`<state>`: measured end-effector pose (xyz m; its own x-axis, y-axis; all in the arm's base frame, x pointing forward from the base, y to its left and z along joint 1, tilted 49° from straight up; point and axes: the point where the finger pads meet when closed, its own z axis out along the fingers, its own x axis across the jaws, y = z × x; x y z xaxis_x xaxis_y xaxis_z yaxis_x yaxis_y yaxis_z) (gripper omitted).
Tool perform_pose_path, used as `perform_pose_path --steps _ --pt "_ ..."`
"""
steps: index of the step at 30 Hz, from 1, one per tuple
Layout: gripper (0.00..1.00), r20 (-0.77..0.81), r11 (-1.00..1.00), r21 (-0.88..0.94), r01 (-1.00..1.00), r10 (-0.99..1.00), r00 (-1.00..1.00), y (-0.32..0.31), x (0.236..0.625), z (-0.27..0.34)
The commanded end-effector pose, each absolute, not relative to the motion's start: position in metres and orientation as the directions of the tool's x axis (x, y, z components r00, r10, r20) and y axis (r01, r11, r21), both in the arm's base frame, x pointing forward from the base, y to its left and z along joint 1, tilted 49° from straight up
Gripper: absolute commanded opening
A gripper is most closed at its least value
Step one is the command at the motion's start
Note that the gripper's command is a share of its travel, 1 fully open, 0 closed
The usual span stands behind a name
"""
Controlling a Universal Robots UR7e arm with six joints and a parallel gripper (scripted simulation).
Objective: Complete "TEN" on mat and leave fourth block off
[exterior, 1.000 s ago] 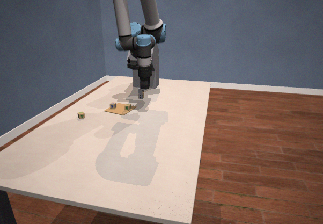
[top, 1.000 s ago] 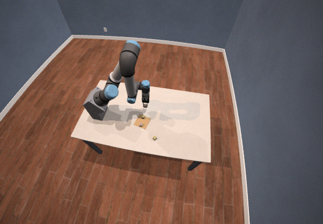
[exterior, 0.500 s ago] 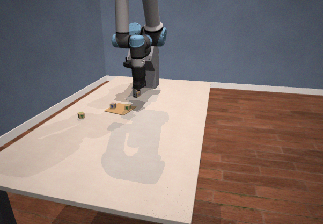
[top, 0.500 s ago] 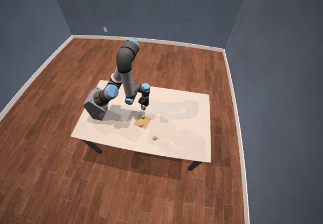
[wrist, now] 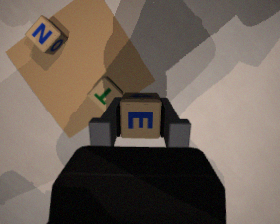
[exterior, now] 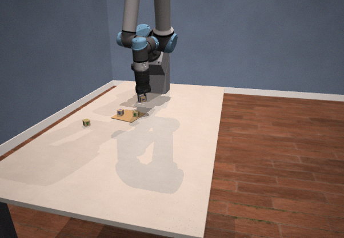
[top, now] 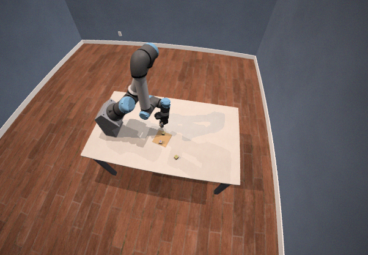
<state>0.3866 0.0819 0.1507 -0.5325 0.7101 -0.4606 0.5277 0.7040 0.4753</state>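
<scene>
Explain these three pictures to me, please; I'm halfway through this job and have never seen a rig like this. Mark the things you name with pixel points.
The machine is one jointed arm, bolted to a grey pedestal (top: 105, 126) (exterior: 160, 84) on a pale table (top: 211, 162) (exterior: 171, 208). The top picture looks down over the room, the exterior one looks along the table towards the pedestal, and the wrist one looks out past the gripper's own fingers.

An orange mat (top: 166, 139) (exterior: 126, 119) (wrist: 90, 44) lies on the table with two letter blocks on it: the T block (top: 163, 133) (exterior: 135, 113) (wrist: 104, 94) and the N block (top: 160, 142) (exterior: 120, 112) (wrist: 41, 34). A fourth block (top: 176, 157) (exterior: 86, 122) sits off the mat.

The gripper (top: 162, 126) (exterior: 142, 98) (wrist: 140, 109) holds the E block (exterior: 142, 99) (wrist: 140, 119) above the table.
</scene>
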Motion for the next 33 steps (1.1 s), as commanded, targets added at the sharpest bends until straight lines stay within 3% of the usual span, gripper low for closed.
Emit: perform_pose_path --steps 1,16,33 --pt "0.57 -0.388 0.599 0.534 0.596 0.801 -0.457 0.076 0.384 0.149" --pt "0.57 -0.089 0.161 0.654 0.739 0.987 -0.136 0.060 0.378 0.146" --pt "0.57 0.266 -0.363 0.619 0.697 0.931 0.248 0.045 0.377 0.148"
